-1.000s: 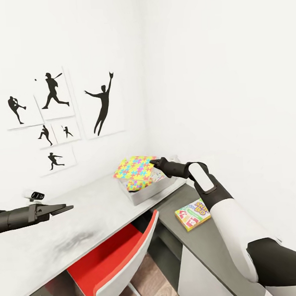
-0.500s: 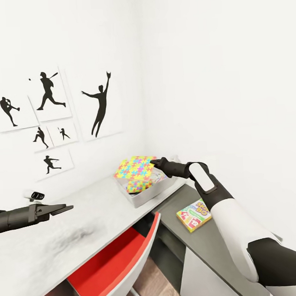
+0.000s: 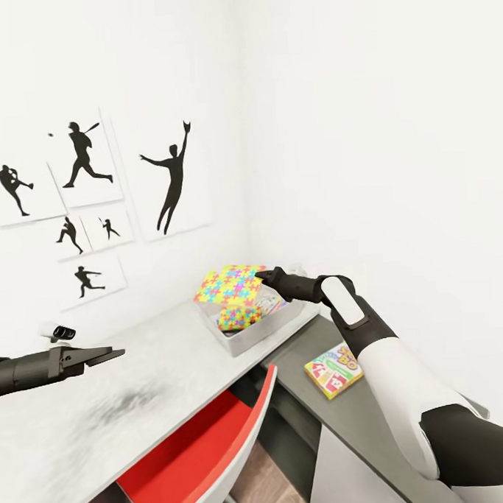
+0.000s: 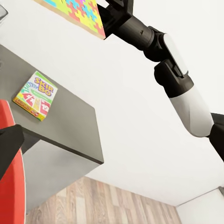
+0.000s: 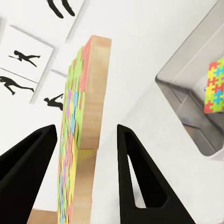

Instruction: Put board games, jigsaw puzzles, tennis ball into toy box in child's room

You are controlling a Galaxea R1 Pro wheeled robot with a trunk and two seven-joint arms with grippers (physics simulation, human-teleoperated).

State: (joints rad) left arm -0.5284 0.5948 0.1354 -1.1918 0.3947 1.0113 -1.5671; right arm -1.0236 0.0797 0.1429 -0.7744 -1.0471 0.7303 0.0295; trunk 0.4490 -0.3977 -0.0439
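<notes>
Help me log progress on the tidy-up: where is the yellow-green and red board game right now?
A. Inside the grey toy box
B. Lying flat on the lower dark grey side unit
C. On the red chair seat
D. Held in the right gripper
B: the board game lies flat on the dark grey side unit, apart from the toy box, while the right gripper is at a jigsaw puzzle.

There are two jigsaw puzzles: one up in the air and one in the toy box. There is one toy box, one board game on the counter, one red chair, six pictures and two hands.
</notes>
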